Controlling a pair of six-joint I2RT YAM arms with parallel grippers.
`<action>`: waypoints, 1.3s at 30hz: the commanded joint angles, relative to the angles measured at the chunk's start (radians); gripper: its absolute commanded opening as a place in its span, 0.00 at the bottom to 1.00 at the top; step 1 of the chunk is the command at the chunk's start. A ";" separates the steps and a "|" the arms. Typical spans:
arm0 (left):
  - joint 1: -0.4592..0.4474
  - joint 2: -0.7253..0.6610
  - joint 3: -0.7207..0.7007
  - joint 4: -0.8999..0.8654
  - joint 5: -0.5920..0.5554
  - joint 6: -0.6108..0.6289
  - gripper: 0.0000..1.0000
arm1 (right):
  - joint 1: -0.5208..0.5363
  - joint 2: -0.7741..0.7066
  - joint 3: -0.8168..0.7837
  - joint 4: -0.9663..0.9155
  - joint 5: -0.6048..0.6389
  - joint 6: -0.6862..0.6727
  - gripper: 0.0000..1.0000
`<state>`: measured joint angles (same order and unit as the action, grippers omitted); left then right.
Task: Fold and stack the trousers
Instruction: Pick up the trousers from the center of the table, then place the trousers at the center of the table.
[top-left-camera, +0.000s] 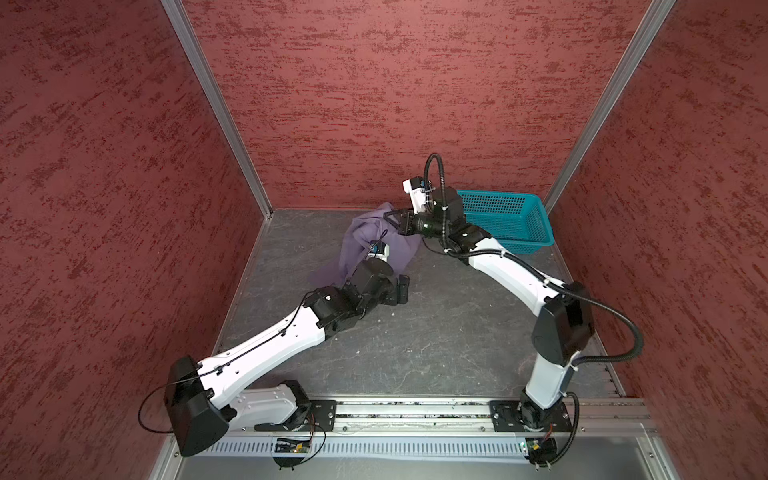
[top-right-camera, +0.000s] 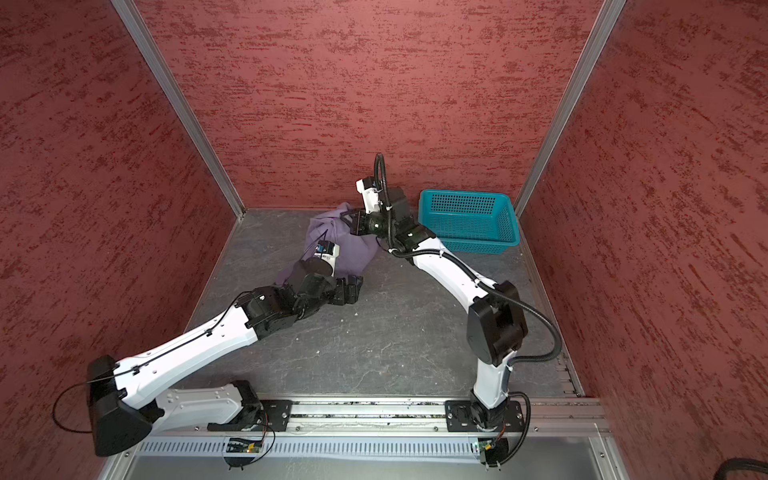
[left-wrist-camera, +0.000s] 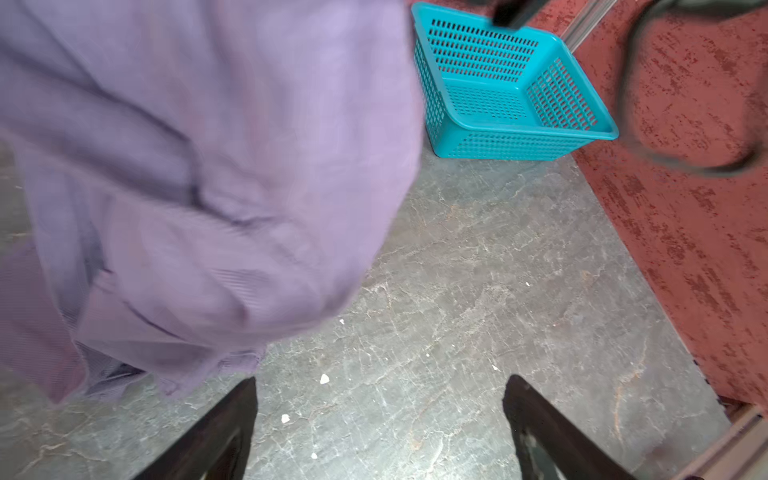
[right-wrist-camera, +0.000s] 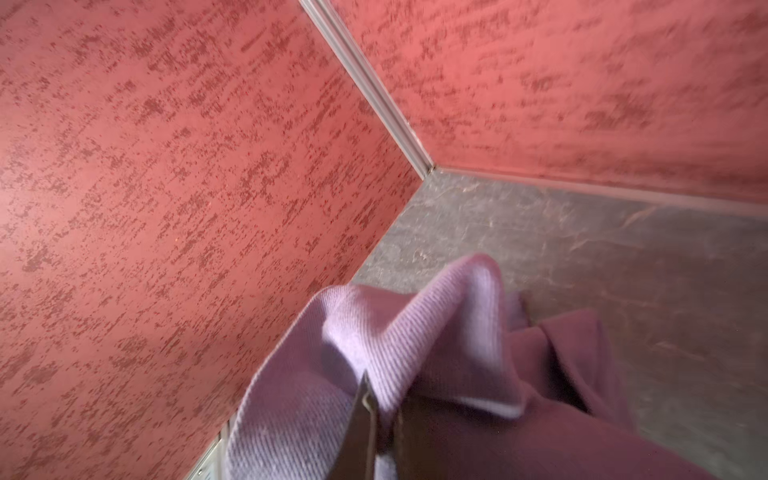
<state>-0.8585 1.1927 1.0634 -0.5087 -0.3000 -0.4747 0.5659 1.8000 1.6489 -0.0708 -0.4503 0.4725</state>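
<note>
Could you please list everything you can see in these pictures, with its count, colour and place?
trousers: one pair, dusty purple, bunched near the back of the table, one edge pinched by the right hand
basket: one, teal, empty, back right corner of the table
table: one, grey marbled, under the trousers and basket
walls: three, mottled red, around the table
rail: one, silver, along the front edge, carrying both arm bases
left arm, right arm: two, white and black, reaching from the rail towards the trousers
left hand: one, black, open, over bare table beside the trousers
right hand: one, black, shut on the trousers
</note>
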 joint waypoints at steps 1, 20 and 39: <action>-0.002 -0.045 0.064 0.009 -0.062 0.038 0.95 | 0.001 -0.153 0.074 -0.068 0.118 -0.110 0.00; 0.196 -0.252 0.029 0.013 0.010 -0.036 0.99 | 0.007 -0.277 0.185 0.015 0.115 0.116 0.00; 0.187 -0.104 0.039 -0.094 0.210 -0.021 0.98 | -0.049 -0.044 0.085 -0.323 0.314 0.001 0.61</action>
<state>-0.6403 0.9970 1.0657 -0.5758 -0.1967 -0.5491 0.5755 1.9583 1.8637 -0.4603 -0.2512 0.5182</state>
